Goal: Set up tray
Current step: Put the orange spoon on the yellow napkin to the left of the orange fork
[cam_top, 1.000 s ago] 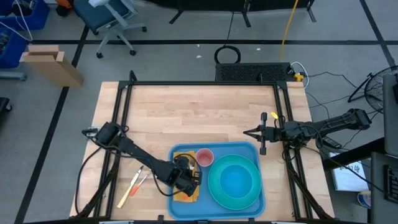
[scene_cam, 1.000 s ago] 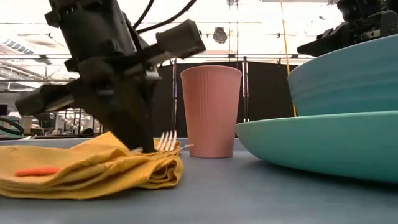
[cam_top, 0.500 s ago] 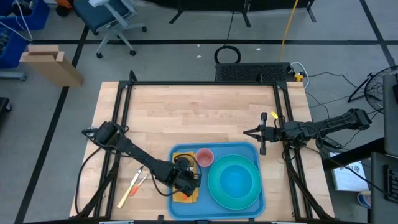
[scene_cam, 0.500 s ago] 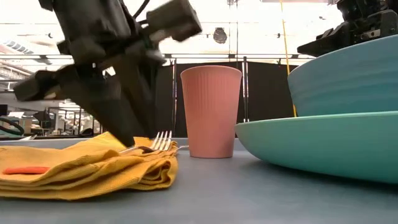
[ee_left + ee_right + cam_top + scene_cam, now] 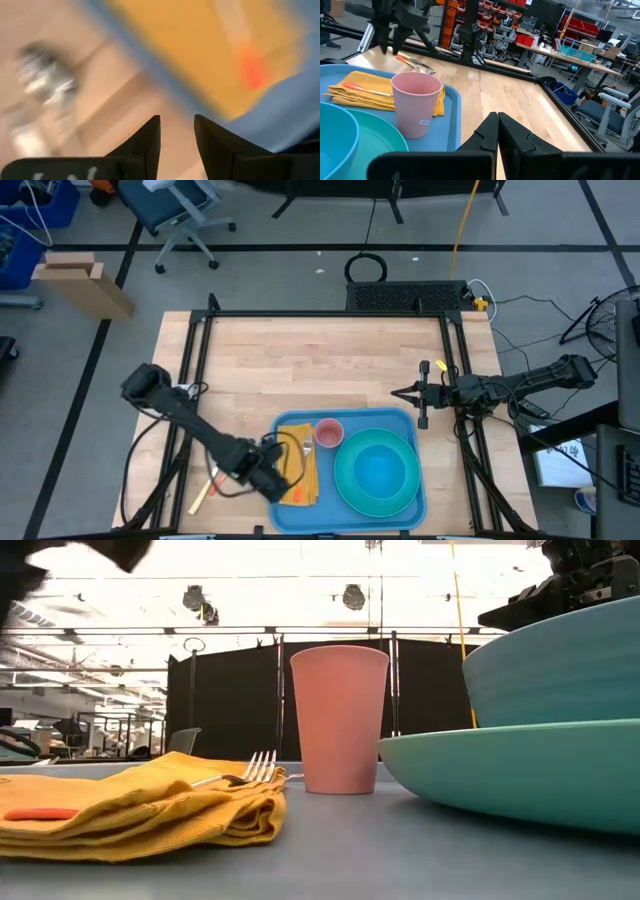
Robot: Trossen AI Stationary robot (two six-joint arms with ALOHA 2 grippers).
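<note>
Tray (image 5: pixel 300 519): big flat sky-blue rectangle, rounded corners, low raised rim, sitting at the near edge of the wooden desk (image 5: pixel 310 365), middle of it.
On the tray: a folded yellow napkin (image 5: pixel 300 475) at its left end with an orange-handled fork (image 5: pixel 240 778) lying on top; a pink cup (image 5: pixel 329 433) upright just beside the napkin; a teal bowl (image 5: pixel 378 472) on a teal plate (image 5: pixel 520 765) filling the right side.
Left gripper (image 5: pixel 268 480): raised over the tray's left rim, right by the napkin, fingers a little apart and nothing between them.
Right gripper (image 5: pixel 400 393): over the desk just beyond the tray's far right corner, fingers pressed together, empty.
Off the tray: some cutlery (image 5: pixel 213 480) on the desk, left of the tray.
</note>
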